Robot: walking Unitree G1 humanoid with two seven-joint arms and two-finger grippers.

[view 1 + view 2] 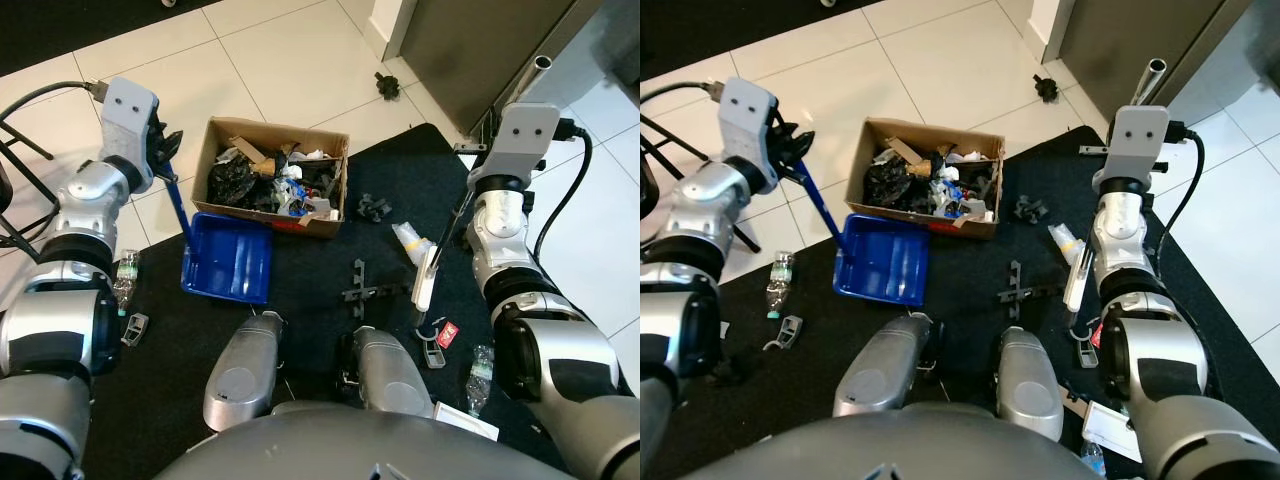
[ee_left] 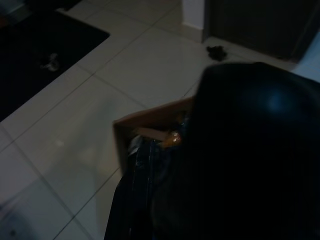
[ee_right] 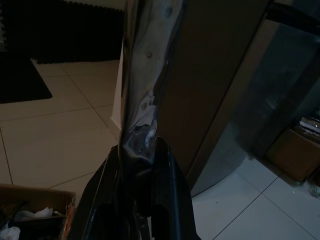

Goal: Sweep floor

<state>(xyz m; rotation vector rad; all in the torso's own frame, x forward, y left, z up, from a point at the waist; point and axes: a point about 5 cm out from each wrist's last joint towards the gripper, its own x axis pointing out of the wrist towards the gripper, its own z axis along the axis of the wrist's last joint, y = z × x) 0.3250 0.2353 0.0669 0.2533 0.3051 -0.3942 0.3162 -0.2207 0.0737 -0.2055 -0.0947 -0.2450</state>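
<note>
My left gripper [image 1: 166, 152] is shut on the blue handle [image 1: 177, 205] of a blue dustpan [image 1: 227, 258]. The pan rests on the black mat [image 1: 310, 270], against the front left of a cardboard box [image 1: 222, 130] full of rubbish. My right gripper [image 3: 137, 150] is shut on the silver broom pole [image 3: 147, 75]. That pole [image 1: 540, 64] runs down to a white broom head [image 1: 426, 280] on the mat. Scattered on the mat are black plastic pieces [image 1: 362, 285], a crumpled clear bottle [image 1: 408, 238] and a red scrap [image 1: 447, 335]. The left wrist view is mostly dark.
A small bottle [image 1: 125, 275] and a clip [image 1: 135, 328] lie left of the dustpan. Another bottle [image 1: 480, 368] lies by my right arm. A dark lump [image 1: 387, 85] sits on the white tiles near a grey cabinet [image 1: 470, 50]. Black stool legs [image 1: 22, 150] stand far left.
</note>
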